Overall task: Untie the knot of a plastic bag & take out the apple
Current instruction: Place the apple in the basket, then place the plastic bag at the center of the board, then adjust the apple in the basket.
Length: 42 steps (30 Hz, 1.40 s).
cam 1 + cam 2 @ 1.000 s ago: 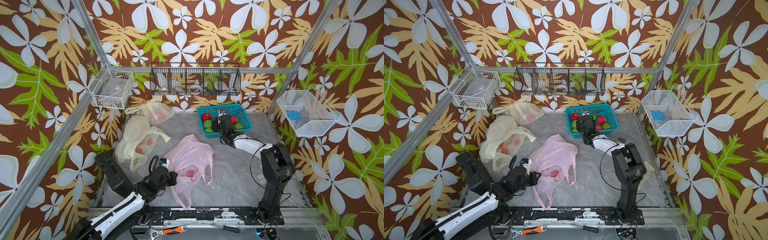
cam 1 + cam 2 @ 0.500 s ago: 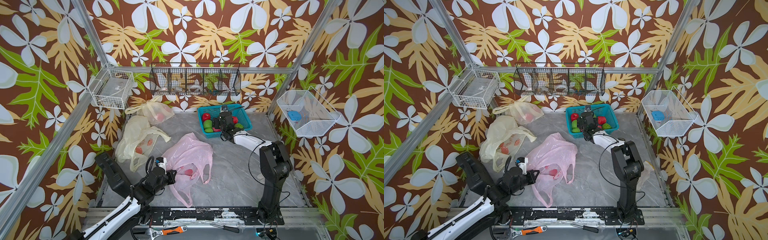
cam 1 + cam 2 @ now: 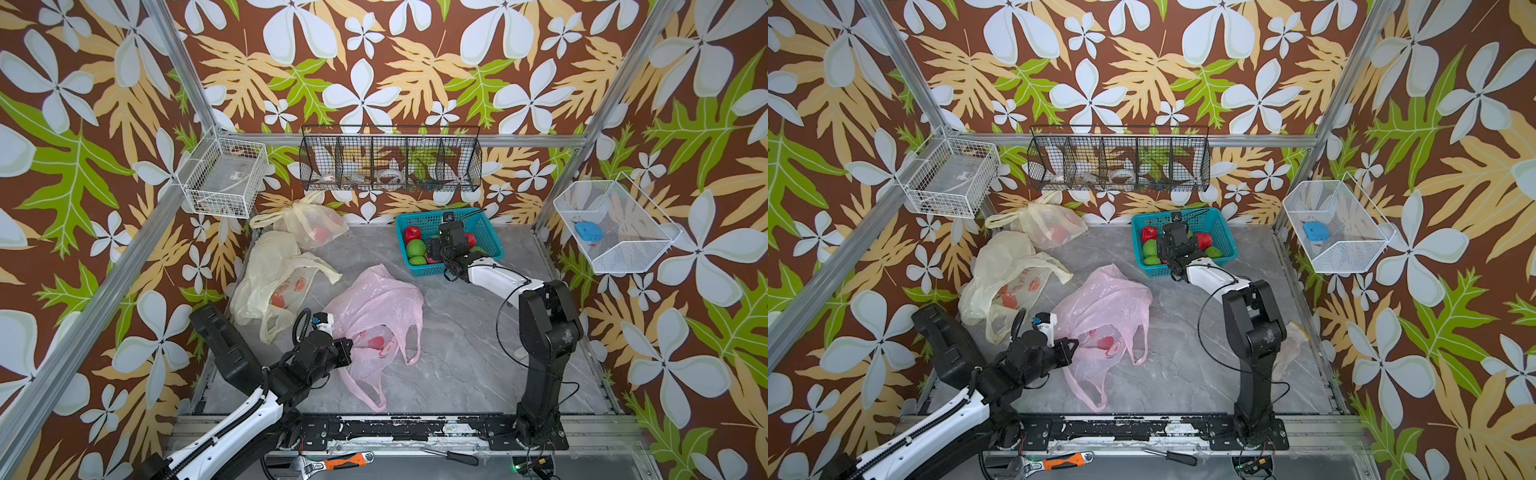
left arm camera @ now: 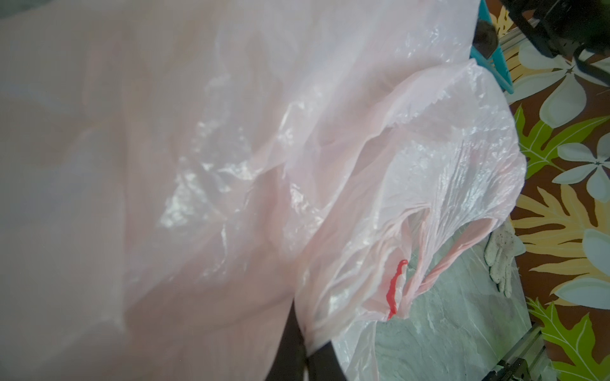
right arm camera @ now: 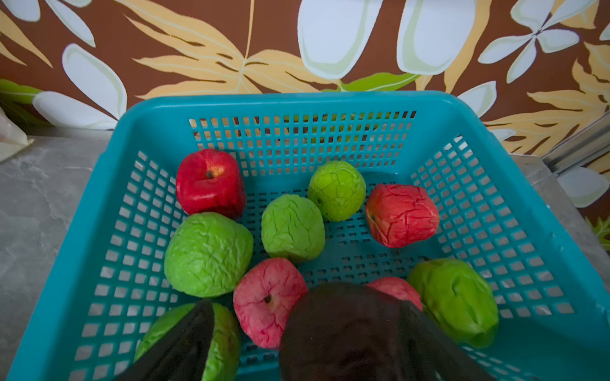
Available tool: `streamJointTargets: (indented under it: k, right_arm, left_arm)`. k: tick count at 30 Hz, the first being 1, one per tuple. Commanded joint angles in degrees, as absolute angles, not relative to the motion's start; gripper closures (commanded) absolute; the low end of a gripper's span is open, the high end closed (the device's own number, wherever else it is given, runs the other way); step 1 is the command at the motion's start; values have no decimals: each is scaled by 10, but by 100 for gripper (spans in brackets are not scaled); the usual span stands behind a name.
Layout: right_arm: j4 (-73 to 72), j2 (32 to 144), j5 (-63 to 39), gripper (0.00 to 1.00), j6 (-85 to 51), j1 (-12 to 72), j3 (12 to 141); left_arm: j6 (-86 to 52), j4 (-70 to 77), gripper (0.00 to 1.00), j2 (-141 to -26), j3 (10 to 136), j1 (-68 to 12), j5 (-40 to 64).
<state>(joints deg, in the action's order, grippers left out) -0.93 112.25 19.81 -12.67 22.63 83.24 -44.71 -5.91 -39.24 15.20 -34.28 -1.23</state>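
Observation:
The pink plastic bag lies crumpled mid-table, and it also shows in the other top view. No knot shows; its handles lie as loose loops. A red apple shows through the film. My left gripper is shut on a fold at the bag's near-left side. My right gripper hangs open over the blue basket of red and green apples. A dark, shadowed round shape sits between its fingers, apart from one of them.
Two yellowish bags with fruit lie at the left and back left. Wire baskets hang on the left, back and right walls. A white glove lies by the right arm's base. A wrench rests on the front rail.
The right gripper edged further over the basket and its jaws widened a little. The left arm rose slightly and kept its hold on the pink bag.

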Motion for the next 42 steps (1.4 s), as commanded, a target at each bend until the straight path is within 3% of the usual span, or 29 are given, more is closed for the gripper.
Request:
streamJointTargets:
  k: [1, 7, 12, 18, 23, 31, 42]
  right_arm:
    - [-3, 1116, 224, 13, -98, 228, 835]
    - [6, 1094, 164, 19, -110, 229, 816]
    - [6, 1095, 155, 52, -126, 229, 793]
    - [7, 1130, 163, 64, -119, 221, 801]
    - [7, 1148, 144, 67, -120, 214, 807]
    - [-47, 1085, 134, 65, -104, 214, 763]
    - [-91, 1026, 99, 63, -124, 231, 714]
  left_arm:
    - [-448, -41, 100, -398, 159, -342, -13]
    - [-456, -43, 100, -445, 204, -342, -8]
    - [-464, -46, 100, -467, 252, -340, -68]
    - [-470, -36, 100, -509, 341, -309, -102]
    - [-464, 16, 100, -539, 376, -291, -143]
    - [-495, 123, 100, -601, 414, -232, -115]
    - [-536, 263, 100, -747, 493, -214, -89]
